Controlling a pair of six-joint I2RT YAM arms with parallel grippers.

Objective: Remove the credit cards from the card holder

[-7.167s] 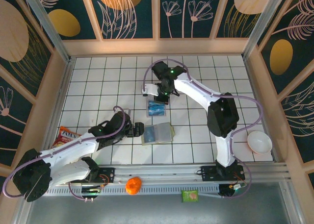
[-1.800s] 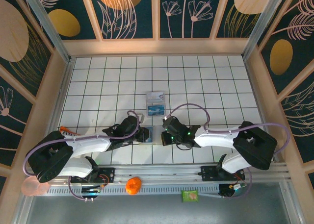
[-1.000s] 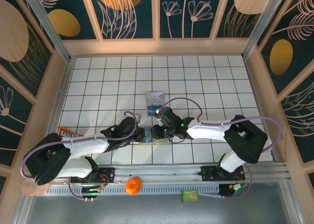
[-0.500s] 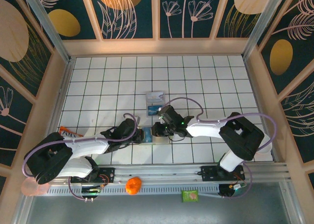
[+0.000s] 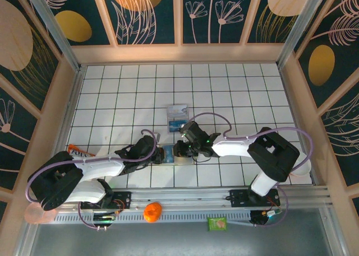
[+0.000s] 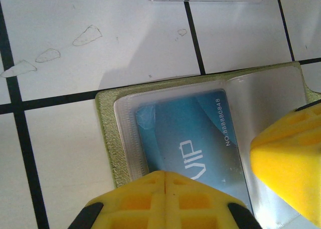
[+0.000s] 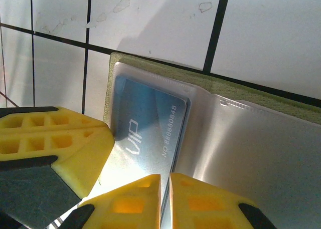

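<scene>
From above, the open card holder [image 5: 169, 154] lies on the surface [image 5: 112, 99] between our left hand [image 5: 159, 154] and right hand [image 5: 179, 149]. Left wrist: our left hand is closed tight over the pocketed blue card [image 6: 185, 144]. Right wrist: our right hand is pinched to a slit at that card's edge, grip unclear.

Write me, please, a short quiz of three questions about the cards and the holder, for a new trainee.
1. True or false: a blue card sits in a clear pocket of the open holder.
2. How many cards lie loose on the table, beyond the holder?
3. Which word is printed on the card in the pocket? A) VIP B) GOLD C) BANK

Key: 1. True. 2. One. 3. A.
</scene>
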